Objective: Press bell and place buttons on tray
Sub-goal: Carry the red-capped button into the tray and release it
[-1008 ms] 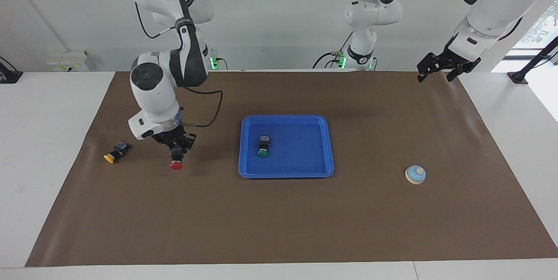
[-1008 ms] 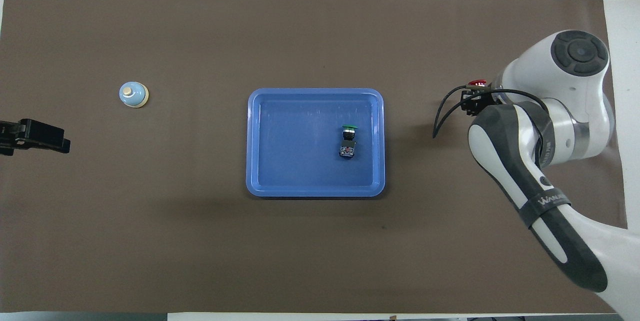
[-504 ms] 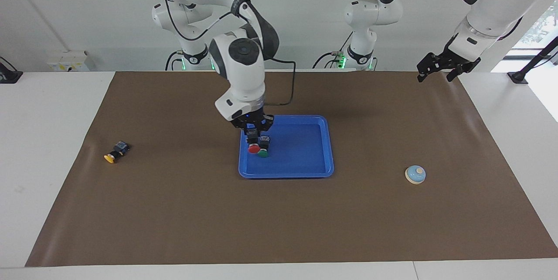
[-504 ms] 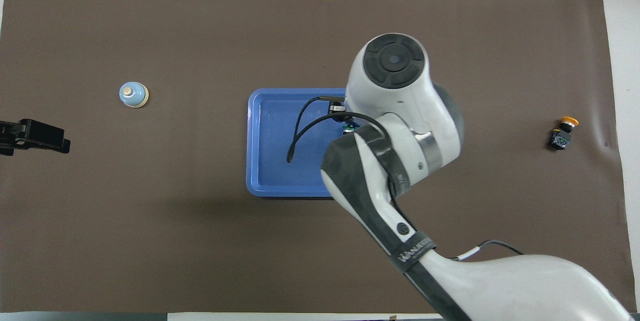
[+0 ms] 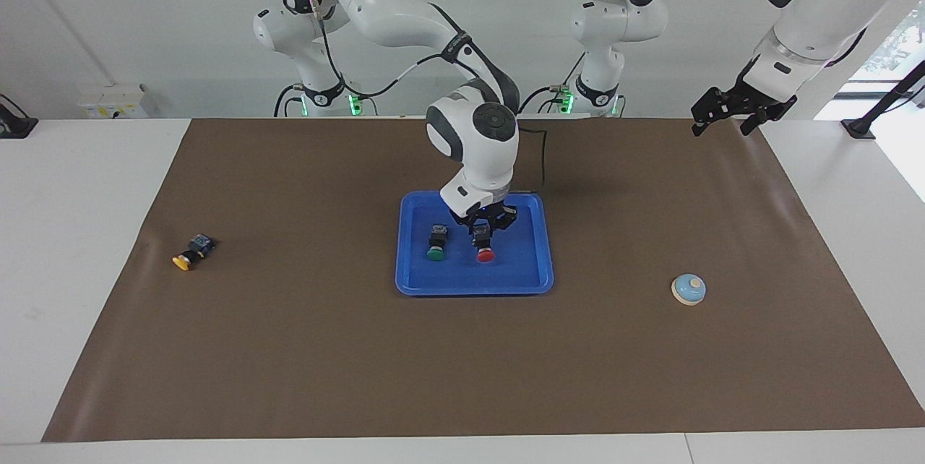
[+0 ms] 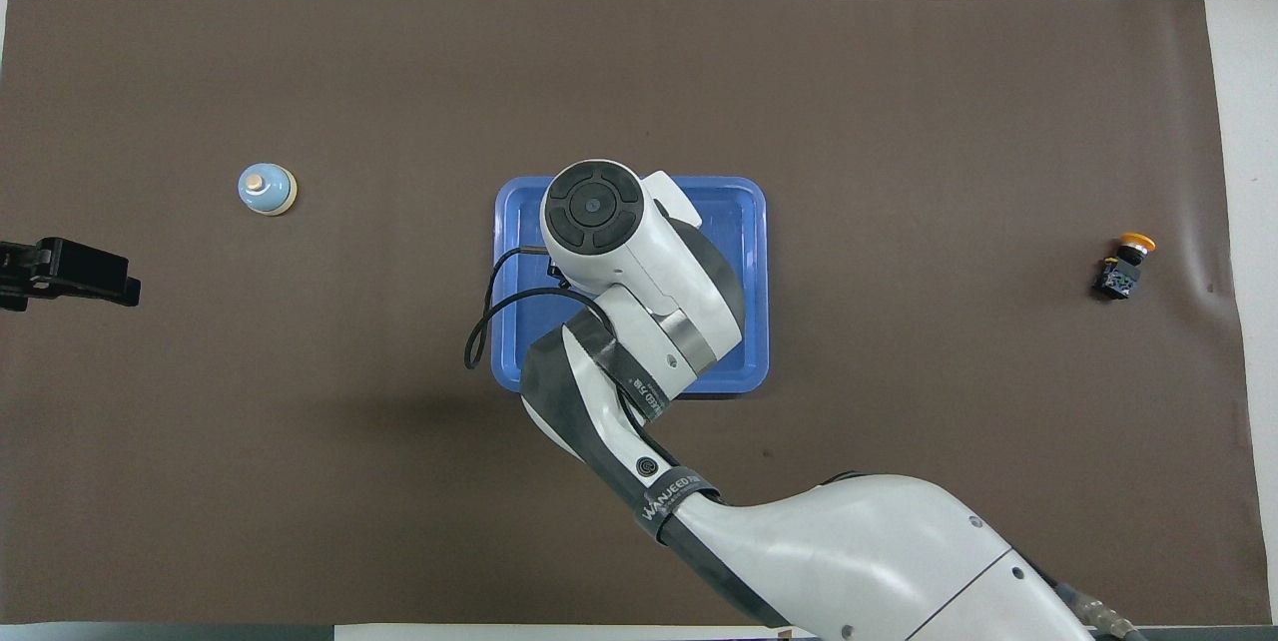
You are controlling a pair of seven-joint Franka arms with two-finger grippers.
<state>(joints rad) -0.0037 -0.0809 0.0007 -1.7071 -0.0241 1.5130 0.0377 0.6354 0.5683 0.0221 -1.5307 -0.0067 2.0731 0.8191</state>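
Note:
The blue tray (image 5: 473,288) lies mid-table. In it lies the green button (image 5: 436,243). Beside that, my right gripper (image 5: 483,232) is shut on the red button (image 5: 485,253), held low over the tray floor with its cap pointing away from the robots. The yellow button (image 5: 191,253) lies on its side on the mat toward the right arm's end, and shows as the yellow button (image 6: 1126,263) from overhead. The bell (image 5: 689,289) stands toward the left arm's end. My left gripper (image 5: 727,116) waits open, raised over the mat's side edge. In the overhead view the right arm hides the tray's (image 6: 756,222) contents.
A brown mat (image 5: 462,377) covers most of the white table. The right arm's elbow and cable (image 6: 479,321) hang over the tray. The bell (image 6: 267,190) and the left gripper (image 6: 70,272) show at one side of the overhead view.
My right gripper carried the red button from the mat near the yellow button across to the tray, past the green button, and lowered it. The left arm has not moved.

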